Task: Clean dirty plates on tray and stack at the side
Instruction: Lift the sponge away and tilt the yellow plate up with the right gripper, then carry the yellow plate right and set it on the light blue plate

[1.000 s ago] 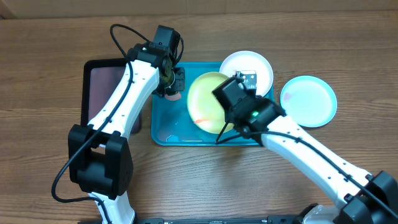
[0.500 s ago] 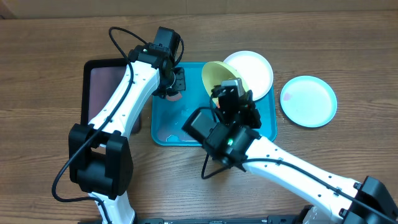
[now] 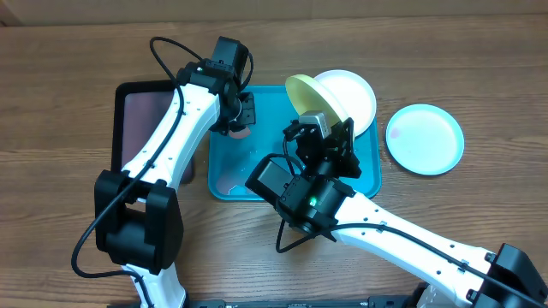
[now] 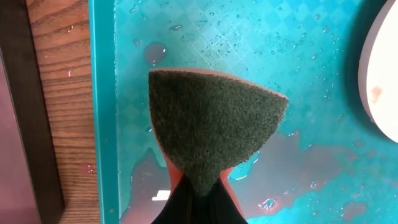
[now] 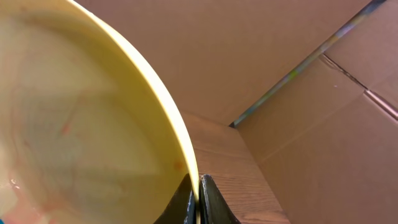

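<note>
My right gripper (image 3: 324, 127) is shut on the rim of the yellow-green plate (image 3: 310, 92) and holds it tilted on edge above the turquoise tray (image 3: 267, 186). The wrist view shows my right gripper (image 5: 199, 198) pinching the plate (image 5: 93, 137), which has faint red smears. My left gripper (image 3: 237, 122) is shut on a scrub sponge (image 4: 211, 127), green pad up, over the tray's wet left part (image 4: 102, 93). The white plate (image 3: 353, 92) rests on the tray's far right corner. The light blue plate (image 3: 425, 139) lies on the table to the right.
A black tray (image 3: 144, 128) with a dark reddish inside lies left of the turquoise tray. Reddish water pools on the turquoise tray floor (image 4: 298, 174). Cardboard walls (image 5: 280, 56) stand beyond the table.
My right arm turned its wrist and lifted the yellow-green plate from lying in the tray to standing on edge. The left gripper with the sponge stayed put.
</note>
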Controlling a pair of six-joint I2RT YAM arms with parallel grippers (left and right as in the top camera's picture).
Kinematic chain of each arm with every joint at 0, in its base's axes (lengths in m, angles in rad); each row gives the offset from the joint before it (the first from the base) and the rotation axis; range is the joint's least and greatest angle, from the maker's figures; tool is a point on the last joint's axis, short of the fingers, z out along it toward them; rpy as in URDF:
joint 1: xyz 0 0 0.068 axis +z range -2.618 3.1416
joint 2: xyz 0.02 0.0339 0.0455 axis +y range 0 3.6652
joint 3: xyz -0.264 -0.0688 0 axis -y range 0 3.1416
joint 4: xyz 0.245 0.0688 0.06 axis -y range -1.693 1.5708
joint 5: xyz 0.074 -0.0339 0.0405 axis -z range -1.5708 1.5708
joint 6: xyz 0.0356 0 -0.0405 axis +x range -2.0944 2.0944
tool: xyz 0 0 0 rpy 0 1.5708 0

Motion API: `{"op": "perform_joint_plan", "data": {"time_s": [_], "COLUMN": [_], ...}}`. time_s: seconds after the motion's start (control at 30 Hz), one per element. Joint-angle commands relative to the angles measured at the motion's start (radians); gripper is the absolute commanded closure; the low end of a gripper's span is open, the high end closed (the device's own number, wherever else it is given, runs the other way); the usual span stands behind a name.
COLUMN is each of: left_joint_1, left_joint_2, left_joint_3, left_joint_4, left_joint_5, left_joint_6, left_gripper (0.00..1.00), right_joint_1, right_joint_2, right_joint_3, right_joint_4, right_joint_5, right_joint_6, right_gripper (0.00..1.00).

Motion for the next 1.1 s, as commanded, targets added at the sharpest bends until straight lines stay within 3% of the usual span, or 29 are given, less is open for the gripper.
{"op": "perform_joint_plan", "data": {"time_s": [0.0,0.1,0.2,0.37,0.4,0.5,0.63,0.77,1.07], "left_joint_1": [-0.006,-0.006,-0.006,-0.006,-0.006,-0.006,-0.006,-0.006,-0.007], "left_joint_2": [0.007,0.007,0.007,0.007,0.007,0.007,0.007,0.007,0.007], "left_joint_3": [0.000,0.000,0.000,0.000,0.000,0.000,0.000,0.000,0.000], "left_joint_4": [0.004,0.004,0.003,-0.004,-0.006,-0.007,-0.015,-0.013,-0.013], "left_joint_5": [-0.010,-0.010,-0.010,-0.010,-0.010,-0.010,-0.011,-0.011,-0.010], "left_joint_6": [-0.014,-0.014,-0.014,-0.014,-0.014,-0.014,-0.014,-0.014,-0.014], "left_gripper": [0.96,0.96,0.96,0.96,0.96,0.96,0.96,0.96,0.96], "right_joint_1": [0.006,0.006,0.000,-0.064,-0.116,-0.217,-0.489,-0.728,-1.152], "right_joint_2": [-0.010,-0.010,-0.010,-0.010,-0.010,-0.010,-0.010,-0.010,0.008], "right_joint_3": [0.018,0.018,0.018,0.017,0.017,0.017,0.017,0.017,0.009], "right_joint_4": [0.004,-0.002,-0.035,-0.070,-0.060,-0.047,0.007,0.027,0.029], "right_joint_5": [0.045,0.011,-0.236,-0.632,-0.775,-0.932,-1.282,-1.502,-1.523], "right_joint_6": [0.000,0.000,0.023,0.240,0.248,0.233,0.111,0.104,0.079], "right_gripper": [0.96,0.96,0.96,0.96,0.96,0.96,0.96,0.96,0.96]}}
